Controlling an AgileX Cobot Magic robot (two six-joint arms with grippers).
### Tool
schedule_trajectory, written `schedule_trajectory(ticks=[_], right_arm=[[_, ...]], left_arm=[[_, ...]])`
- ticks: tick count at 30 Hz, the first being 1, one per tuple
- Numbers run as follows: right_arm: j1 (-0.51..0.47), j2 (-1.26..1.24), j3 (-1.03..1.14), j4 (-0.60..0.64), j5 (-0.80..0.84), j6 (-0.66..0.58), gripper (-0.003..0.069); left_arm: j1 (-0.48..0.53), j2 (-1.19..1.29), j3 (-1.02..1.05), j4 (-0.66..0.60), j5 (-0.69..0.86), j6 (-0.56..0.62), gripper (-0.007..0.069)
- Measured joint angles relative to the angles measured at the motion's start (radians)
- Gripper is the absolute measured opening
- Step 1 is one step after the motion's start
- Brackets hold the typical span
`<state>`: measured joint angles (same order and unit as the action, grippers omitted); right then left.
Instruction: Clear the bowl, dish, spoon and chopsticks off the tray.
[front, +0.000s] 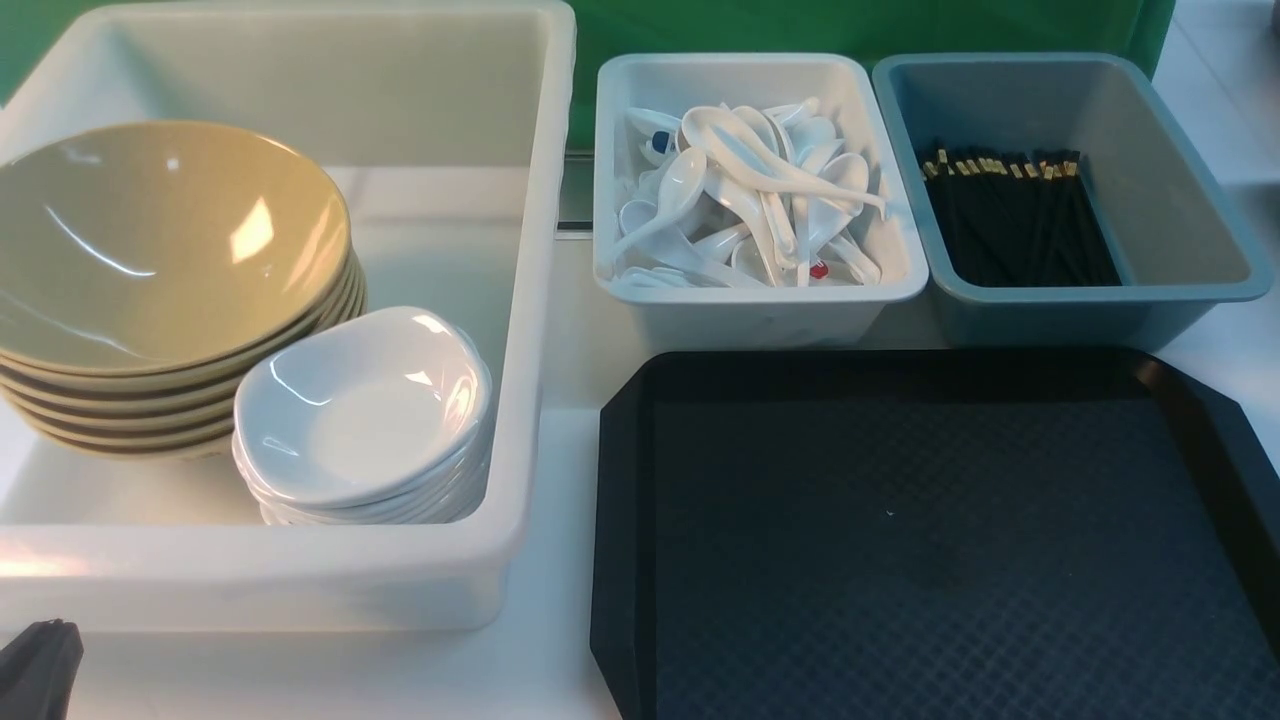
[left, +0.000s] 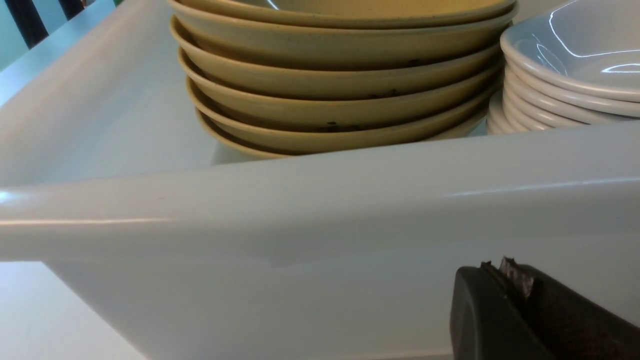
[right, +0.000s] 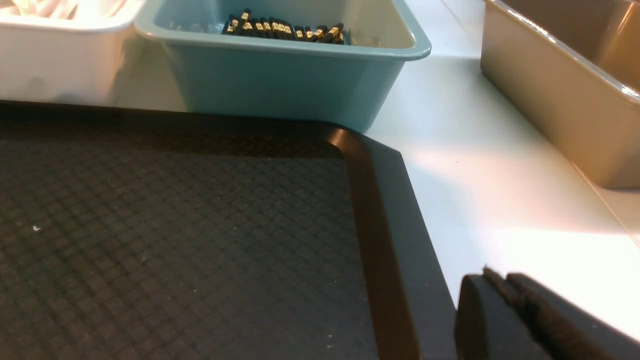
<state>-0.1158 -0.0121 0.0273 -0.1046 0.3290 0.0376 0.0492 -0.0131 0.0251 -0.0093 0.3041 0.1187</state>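
Front view, tubs: a large white tub (front: 540, 300) on the left holds a stack of tan bowls, the top bowl (front: 160, 240) tilted toward the camera, and beside it, touching, a stack of white dishes with the top dish (front: 365, 405) uppermost.
Front view, cutlery: a small white tub (front: 760, 305) behind the tray is heaped with white spoons; one spoon (front: 775, 170) lies across the top. A grey-blue tub (front: 1180, 180) just beside it holds black chopsticks (front: 1015, 220) laid in a bundle, gold bands away from the camera.
Front view, tray: the black tray (front: 900, 540) lies on the right, in front of the two small tubs, its right and near edges cut off.
Front view, arms: only a dark tip of the left gripper (front: 40, 665) shows at the lower left corner; the right gripper is out of frame.
Left wrist view, obstruction: the white tub's near wall fills the foreground and hides the lowest bowls and dishes; the left gripper's fingers are pressed together, holding nothing, just outside that wall.
Right wrist view, surroundings: the right gripper (right: 505, 287) sits over the tray's corner rim, jaws pressed together and holding nothing. A tan tub (right: 555, 95) stands well apart on the white table (right: 480, 165), partly cut off.
Right wrist view, unclear: the spoon tub is only a corner.
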Motion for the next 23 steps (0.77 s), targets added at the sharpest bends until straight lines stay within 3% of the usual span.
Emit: schedule_trajectory(ticks=[23], right_arm=[[-0.001,0.0,0.0,0.0,0.0,0.0,0.0098]], left_arm=[[0.0,0.0,0.0,0.002,0.0,0.0,-0.0011]])
